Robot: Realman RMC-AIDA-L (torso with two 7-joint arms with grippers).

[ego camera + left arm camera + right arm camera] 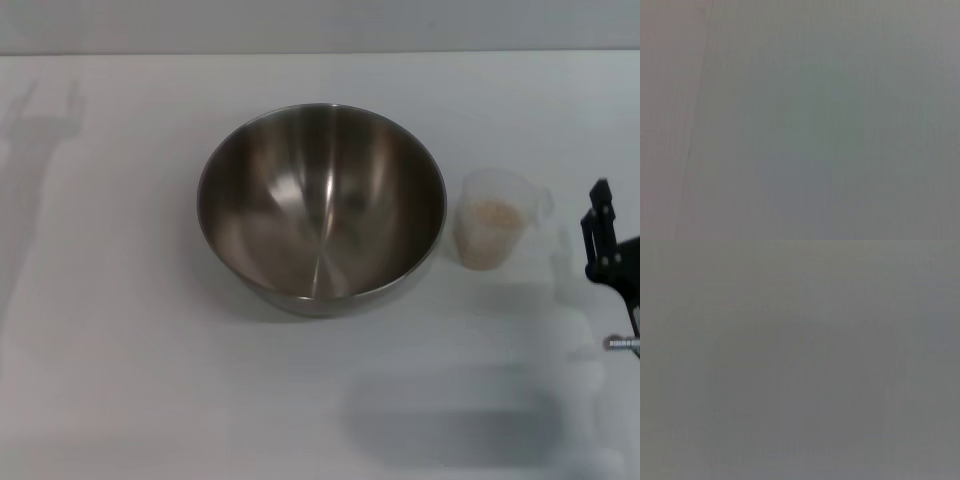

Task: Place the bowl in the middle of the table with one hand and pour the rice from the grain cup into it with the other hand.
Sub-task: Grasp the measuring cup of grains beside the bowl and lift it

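Bowl (321, 208) mid-table (120, 380), grain cup (489, 232) of rice (491, 216) beside, right tool (603, 240) near

This looks like a bare test bench in a lab or robot workroom rather than a lived-in kitchen. A plain white table (120, 380) fills nearly the whole head view and meets a pale, featureless wall (320, 25) at the far edge. The only kitchen things are a steel bowl (321, 205) and a small clear grain cup (492, 232) holding rice (491, 216) (set out neatly, side by side). A black piece of robot hardware (610, 262) juts in at the right edge. Both wrist views show only blank grey surface.
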